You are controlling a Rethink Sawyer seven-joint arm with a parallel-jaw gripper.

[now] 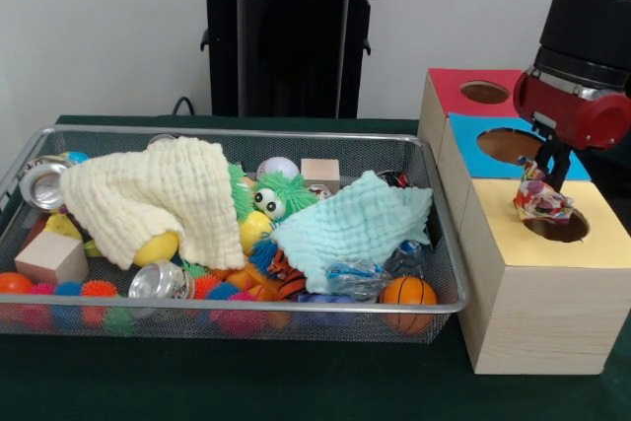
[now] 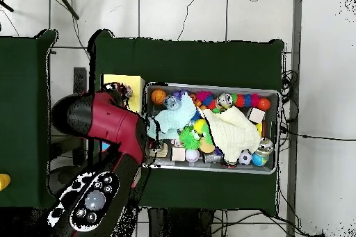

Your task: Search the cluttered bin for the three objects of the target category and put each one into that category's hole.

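Plain white wall [image 1: 99, 36] behind a green-covered table [image 1: 246, 382]

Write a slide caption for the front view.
End effector holds a spotted fabric bundle at the yellow box's hole.

— What's blocking my way at the yellow-topped box [image 1: 513, 234]?

— Its hole [image 1: 564, 228] is partly taken up: my gripper [image 1: 545, 182] hangs right over it with a spotted fabric bundle [image 1: 540, 200] at the rim.

— And the bin [image 1: 439, 206]?

— Crowded. A cream cloth [image 1: 148, 199] drapes the left half, a mint cloth [image 1: 352, 224] the right, with the green fuzzy toy [image 1: 279, 194] between them. I see no bare mesh floor; only the open air above the pile is free.
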